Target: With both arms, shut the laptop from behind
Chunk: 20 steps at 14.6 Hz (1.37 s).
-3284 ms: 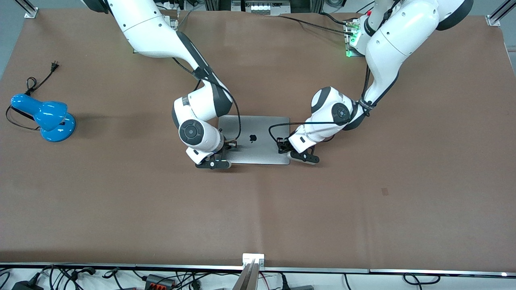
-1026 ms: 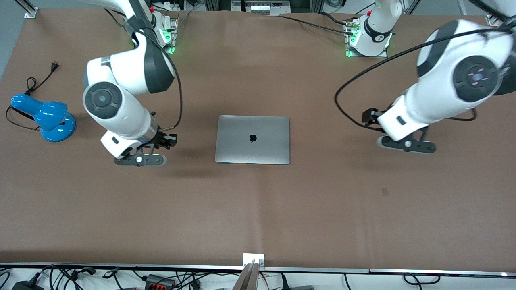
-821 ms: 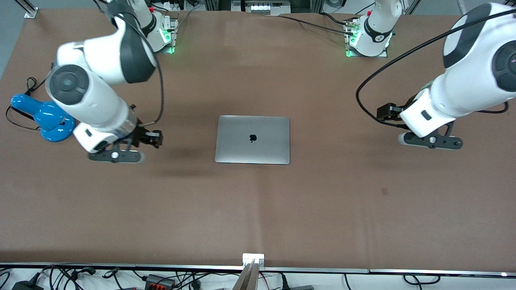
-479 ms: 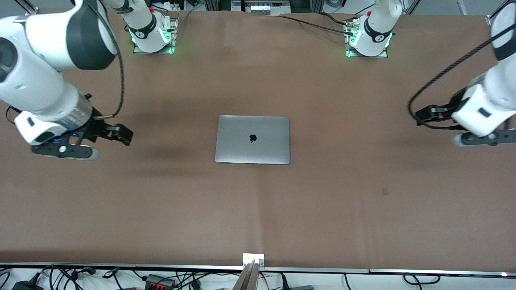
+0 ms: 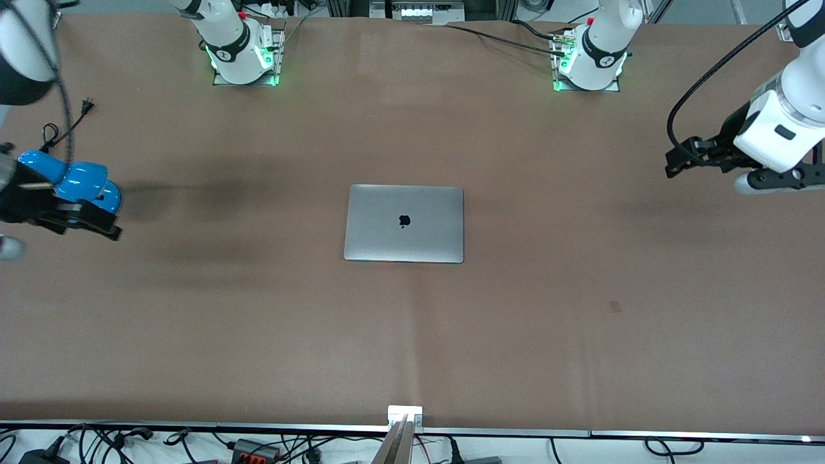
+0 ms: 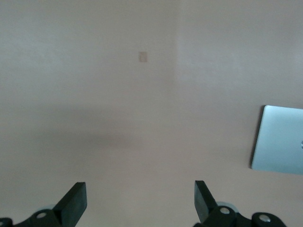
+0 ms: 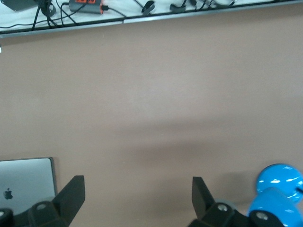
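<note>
The silver-grey laptop (image 5: 404, 223) lies closed and flat in the middle of the table, with its black apple logo facing up. Its edge shows in the left wrist view (image 6: 279, 144) and its corner in the right wrist view (image 7: 26, 182). My left gripper (image 5: 680, 158) is open and empty, high over the bare mat at the left arm's end of the table; its own view (image 6: 138, 201) shows the two fingers wide apart. My right gripper (image 5: 97, 219) is open and empty over the right arm's end of the table, beside the blue lamp; its own view (image 7: 137, 194) shows the same.
A blue desk lamp (image 5: 71, 183) with a black cord stands at the right arm's end of the table and shows in the right wrist view (image 7: 277, 189). The brown mat (image 5: 412, 335) covers the table. Cables lie along the table's edge nearest the front camera (image 5: 258, 444).
Both grippers have left the closed lid and swung outward and upward to their own ends of the table. The laptop has not moved.
</note>
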{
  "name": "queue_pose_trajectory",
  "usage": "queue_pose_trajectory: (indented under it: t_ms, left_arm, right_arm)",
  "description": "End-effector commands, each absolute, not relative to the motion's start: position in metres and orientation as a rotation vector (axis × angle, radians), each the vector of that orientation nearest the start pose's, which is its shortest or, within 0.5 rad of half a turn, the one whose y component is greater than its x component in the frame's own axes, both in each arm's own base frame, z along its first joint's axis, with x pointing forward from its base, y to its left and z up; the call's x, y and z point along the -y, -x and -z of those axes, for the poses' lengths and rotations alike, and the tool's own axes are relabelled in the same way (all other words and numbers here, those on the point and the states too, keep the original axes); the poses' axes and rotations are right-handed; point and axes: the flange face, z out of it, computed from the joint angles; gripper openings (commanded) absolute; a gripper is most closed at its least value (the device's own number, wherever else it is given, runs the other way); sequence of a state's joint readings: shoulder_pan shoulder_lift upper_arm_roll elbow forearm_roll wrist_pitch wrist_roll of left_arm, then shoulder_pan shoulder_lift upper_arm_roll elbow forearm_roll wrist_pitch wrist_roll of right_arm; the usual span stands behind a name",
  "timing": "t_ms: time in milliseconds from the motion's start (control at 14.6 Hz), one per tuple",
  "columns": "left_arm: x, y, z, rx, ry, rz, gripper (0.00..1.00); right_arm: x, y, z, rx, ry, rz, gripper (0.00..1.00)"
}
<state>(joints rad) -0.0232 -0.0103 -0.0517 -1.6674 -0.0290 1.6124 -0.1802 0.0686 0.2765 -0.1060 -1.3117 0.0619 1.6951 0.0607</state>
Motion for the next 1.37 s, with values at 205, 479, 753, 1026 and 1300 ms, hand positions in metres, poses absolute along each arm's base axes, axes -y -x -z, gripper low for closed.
queue_pose_trajectory:
  t_ms: [205,479,753,1026,1300]
  left_arm:
    - [0.041,-0.542,-0.591,-0.002,3.127,-0.027,1.00]
    - [0.038,-0.547,-0.594,0.008,3.128,-0.023,1.00]
    - [0.039,-0.545,-0.594,-0.016,3.126,-0.046,1.00]
    - [0.040,-0.545,-0.593,-0.011,3.128,-0.051,1.00]
    - [0.040,-0.546,-0.597,-0.018,3.127,-0.042,1.00]
  right_arm:
    - [0.034,-0.637,-0.595,-0.031,3.115,0.128,1.00]
    - [0.030,-0.611,-0.597,-0.030,3.149,0.073,1.00]
    - [0.032,-0.571,-0.588,-0.036,3.141,0.005,1.00]
    - [0.028,-0.555,-0.586,-0.027,3.139,-0.010,1.00]
    - [0.027,-0.555,-0.587,-0.020,3.139,0.026,1.00]
